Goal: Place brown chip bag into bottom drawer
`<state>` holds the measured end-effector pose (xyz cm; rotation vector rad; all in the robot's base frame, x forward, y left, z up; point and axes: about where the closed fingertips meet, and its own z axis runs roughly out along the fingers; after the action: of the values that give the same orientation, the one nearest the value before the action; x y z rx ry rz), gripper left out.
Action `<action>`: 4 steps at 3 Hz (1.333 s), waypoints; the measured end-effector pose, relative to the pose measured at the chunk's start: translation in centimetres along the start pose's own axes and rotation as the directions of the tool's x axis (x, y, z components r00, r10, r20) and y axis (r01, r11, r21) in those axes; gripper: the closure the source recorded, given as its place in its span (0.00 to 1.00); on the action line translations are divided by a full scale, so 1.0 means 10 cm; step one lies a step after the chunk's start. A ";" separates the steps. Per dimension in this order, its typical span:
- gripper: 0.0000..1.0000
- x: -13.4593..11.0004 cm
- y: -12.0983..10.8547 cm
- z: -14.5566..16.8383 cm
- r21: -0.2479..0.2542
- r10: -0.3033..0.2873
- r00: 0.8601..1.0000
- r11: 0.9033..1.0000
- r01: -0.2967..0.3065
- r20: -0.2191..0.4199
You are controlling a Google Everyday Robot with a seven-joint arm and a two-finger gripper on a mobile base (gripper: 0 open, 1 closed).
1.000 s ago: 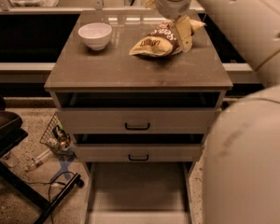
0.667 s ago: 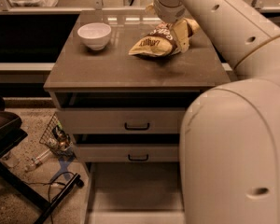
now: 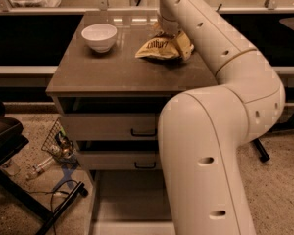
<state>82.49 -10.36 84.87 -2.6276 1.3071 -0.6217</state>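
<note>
The brown chip bag (image 3: pixel 159 47), crinkled, yellow-cream with dark lettering, lies on the cabinet top (image 3: pixel 112 72) at its back right. My gripper (image 3: pixel 170 32) is down on the bag's rear top edge, at the end of my white arm (image 3: pixel 220 106). The arm passes beside the gripper. The bottom drawer (image 3: pixel 125 204) is pulled out at the foot of the cabinet. It shows a flat floor, and my arm covers its right part.
A white bowl (image 3: pixel 99 36) stands on the top at the back left. Two upper drawers with dark handles (image 3: pixel 144 132) sit slightly ajar. A wire basket with clutter (image 3: pixel 59 143) and a black stand (image 3: pixel 10 146) are on the floor at the left.
My arm's elbow has swung further left and forward and now covers the right half of the drawers. The gripper has moved down onto the bag, which has not moved.
</note>
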 end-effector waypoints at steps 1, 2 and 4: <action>0.39 0.00 -0.01 0.05 0.001 0.002 1.000 1.000 -0.002 0.000; 0.62 -0.01 -0.01 0.08 0.000 0.000 1.000 1.000 0.000 0.001; 1.00 -0.01 -0.02 0.10 -0.001 -0.001 1.000 1.000 0.001 0.003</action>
<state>82.96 -10.24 84.03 -2.6295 1.3060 -0.6177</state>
